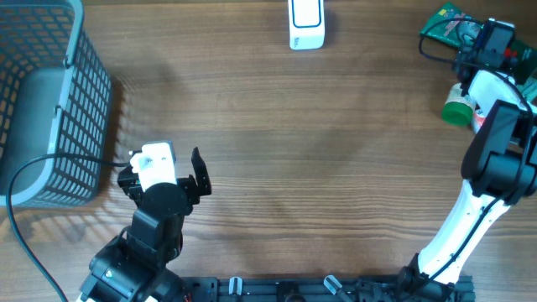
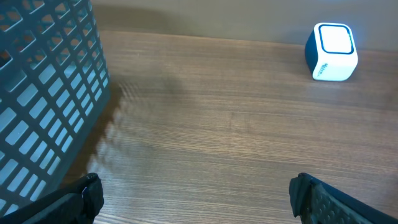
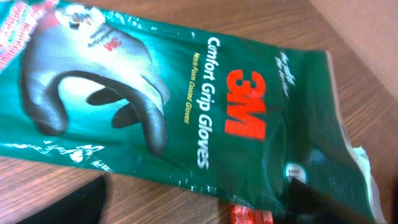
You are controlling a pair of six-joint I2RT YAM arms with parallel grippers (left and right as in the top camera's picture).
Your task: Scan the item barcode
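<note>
We see bright, even light; basket (image 1: 84,109) throws soft grid shadow; glove pack (image 3: 186,106) glares, slightly blurred.

The right gripper (image 1: 470,40) hangs over the green glove packet (image 1: 441,20); a green-capped container (image 1: 457,109) lies in front of it, the white scanner (image 1: 306,23) well to its left. A grey basket (image 1: 50,109) stands left of the left gripper (image 1: 200,172).

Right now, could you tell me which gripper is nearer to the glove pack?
Right. The right gripper is directly over the glove pack at the far right of the table; the left gripper is at the opposite side, beside the basket.
</note>
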